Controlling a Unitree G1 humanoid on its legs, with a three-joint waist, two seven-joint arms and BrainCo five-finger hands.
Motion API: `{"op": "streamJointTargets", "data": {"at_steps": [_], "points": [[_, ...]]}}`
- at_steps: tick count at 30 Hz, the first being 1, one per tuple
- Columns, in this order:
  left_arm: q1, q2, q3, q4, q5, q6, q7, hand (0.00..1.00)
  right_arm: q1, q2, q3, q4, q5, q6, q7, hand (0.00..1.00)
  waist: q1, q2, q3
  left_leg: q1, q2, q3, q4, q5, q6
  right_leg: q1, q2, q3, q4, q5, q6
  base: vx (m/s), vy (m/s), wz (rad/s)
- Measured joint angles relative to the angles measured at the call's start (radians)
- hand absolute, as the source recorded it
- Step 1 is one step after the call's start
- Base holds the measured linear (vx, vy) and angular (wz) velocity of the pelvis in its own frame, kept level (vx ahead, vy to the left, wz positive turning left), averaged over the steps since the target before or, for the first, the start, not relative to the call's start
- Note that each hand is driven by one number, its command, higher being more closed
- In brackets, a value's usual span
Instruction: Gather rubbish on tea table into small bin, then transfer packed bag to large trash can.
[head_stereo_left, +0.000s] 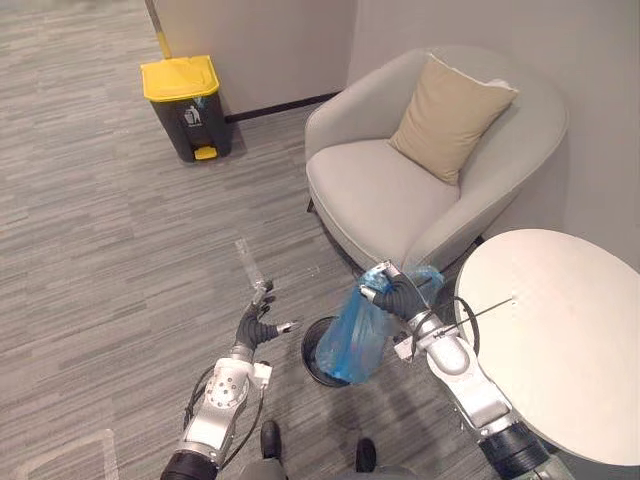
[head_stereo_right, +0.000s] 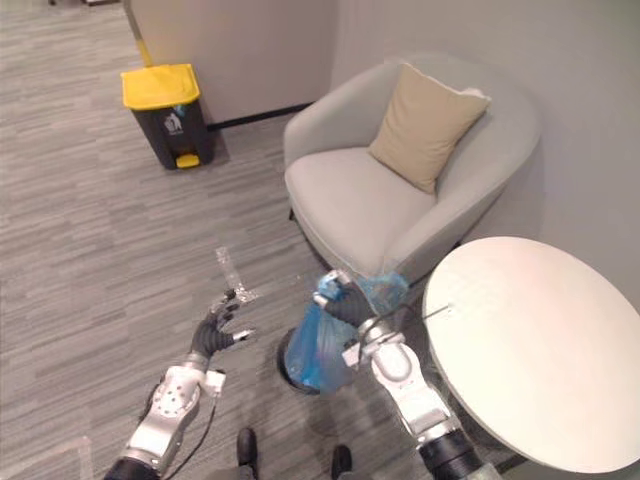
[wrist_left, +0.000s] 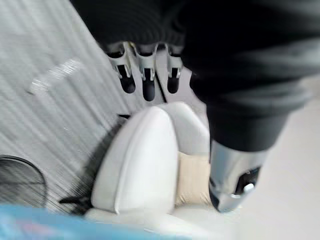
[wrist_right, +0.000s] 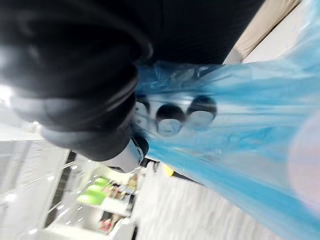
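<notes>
A blue plastic bag (head_stereo_left: 355, 338) hangs lifted out of the small black bin (head_stereo_left: 318, 357) on the floor, its bottom still at the bin's mouth. My right hand (head_stereo_left: 392, 293) is shut on the bag's gathered top; the blue film (wrist_right: 240, 115) wraps over its fingers in the right wrist view. My left hand (head_stereo_left: 260, 322) hovers open over the floor left of the bin, fingers spread, holding nothing. The round white tea table (head_stereo_left: 560, 340) stands at the right. The large dark trash can with a yellow lid (head_stereo_left: 187, 105) stands by the far wall.
A grey armchair (head_stereo_left: 400, 190) with a beige cushion (head_stereo_left: 450, 115) stands just behind the bin and table. A small clear strip (head_stereo_left: 250, 265) lies on the wood-look floor ahead of my left hand. Open floor stretches toward the trash can.
</notes>
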Motion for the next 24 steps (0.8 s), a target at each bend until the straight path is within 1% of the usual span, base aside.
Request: {"op": "streamJointTargets", "data": {"at_steps": [5, 7, 9, 11, 13, 14, 17, 18, 19, 20, 24], "points": [[-0.028, 0.007, -0.092, -0.047, 0.002, -0.003, -0.022, 0.0, -0.06, -0.029, 0.047, -0.055, 0.115, -0.008, 0.038, 1.0, -0.014, 0.005, -0.012, 0.001, 0.004, -0.001, 0.0, 0.005, -0.001, 0.003, 0.005, 0.004, -0.01, 0.012, -0.003, -0.01, -0.003, -0.02], [-0.086, 0.017, -0.146, -0.05, 0.028, -0.009, -0.027, 0.0, -0.097, -0.046, 0.084, -0.066, 0.176, -0.009, 0.06, 1.0, -0.019, 0.005, -0.013, 0.003, 0.008, 0.0, -0.001, 0.01, -0.002, 0.003, 0.009, 0.008, -0.01, 0.018, -0.006, -0.05, -0.006, -0.05], [-0.119, 0.024, -0.169, -0.054, 0.045, -0.022, -0.028, 0.0, -0.106, -0.054, 0.107, -0.079, 0.219, -0.009, 0.076, 1.0, -0.023, 0.004, -0.013, 0.012, 0.01, 0.001, -0.004, 0.012, -0.002, 0.002, 0.011, 0.014, -0.011, 0.021, -0.007, -0.08, 0.001, -0.07], [-0.15, 0.035, -0.19, -0.054, 0.067, -0.023, -0.027, 0.0, -0.108, -0.053, 0.124, -0.087, 0.248, -0.009, 0.085, 1.0, -0.024, 0.005, -0.025, 0.014, 0.012, 0.005, -0.007, 0.012, -0.002, 0.002, 0.012, 0.021, -0.011, 0.022, -0.007, -0.07, 0.002, -0.09], [-0.193, 0.053, -0.215, -0.054, 0.122, -0.026, -0.024, 0.0, -0.122, -0.054, 0.15, -0.094, 0.286, -0.009, 0.101, 1.0, -0.03, 0.005, -0.039, 0.016, 0.013, 0.007, -0.007, 0.012, -0.003, 0.001, 0.014, 0.027, -0.013, 0.023, -0.008, -0.03, 0.0, -0.08], [-0.202, 0.058, -0.222, -0.054, 0.13, -0.027, -0.024, 0.0, -0.124, -0.054, 0.151, -0.098, 0.286, -0.009, 0.103, 1.0, -0.031, 0.005, -0.039, 0.016, 0.014, 0.007, -0.007, 0.012, -0.003, 0.001, 0.015, 0.028, -0.013, 0.024, -0.008, -0.03, -0.002, -0.05], [-0.238, 0.07, -0.229, -0.053, 0.208, -0.033, -0.011, 0.0, -0.135, -0.055, 0.163, -0.109, 0.329, -0.009, 0.122, 1.0, -0.035, 0.0, -0.044, 0.016, 0.017, 0.009, -0.007, 0.014, -0.006, 0.001, 0.018, 0.032, -0.02, 0.033, -0.01, -0.02, -0.005, -0.06], [-0.253, 0.078, -0.233, -0.053, 0.244, -0.034, 0.003, 0.0, -0.136, -0.055, 0.178, -0.117, 0.348, -0.009, 0.124, 1.0, -0.035, -0.003, -0.047, 0.015, 0.019, 0.012, -0.007, 0.015, -0.007, 0.003, 0.02, 0.035, -0.031, 0.041, -0.011, 0.0, -0.006, -0.07], [-0.258, 0.082, -0.236, -0.053, 0.258, -0.036, 0.009, 0.0, -0.138, -0.054, 0.185, -0.12, 0.355, -0.009, 0.125, 1.0, -0.035, -0.003, -0.047, 0.015, 0.02, 0.013, -0.007, 0.015, -0.007, 0.002, 0.021, 0.037, -0.032, 0.043, -0.011, 0.0, -0.008, -0.09], [-0.273, 0.093, -0.245, -0.052, 0.285, -0.038, 0.017, 0.0, -0.146, -0.054, 0.206, -0.121, 0.369, -0.008, 0.139, 1.0, -0.036, -0.003, -0.047, 0.015, 0.02, 0.015, -0.007, 0.015, -0.008, 0.002, 0.022, 0.039, -0.035, 0.046, -0.011, 0.0, -0.007, -0.05], [-0.294, 0.094, -0.26, -0.04, 0.326, -0.041, 0.031, 0.0, -0.161, -0.048, 0.23, -0.12, 0.415, -0.004, 0.147, 1.0, -0.037, -0.003, -0.047, 0.014, 0.02, 0.015, -0.007, 0.016, -0.008, 0.003, 0.022, 0.041, -0.04, 0.051, -0.011, 0.0, -0.002, -0.01]]}}
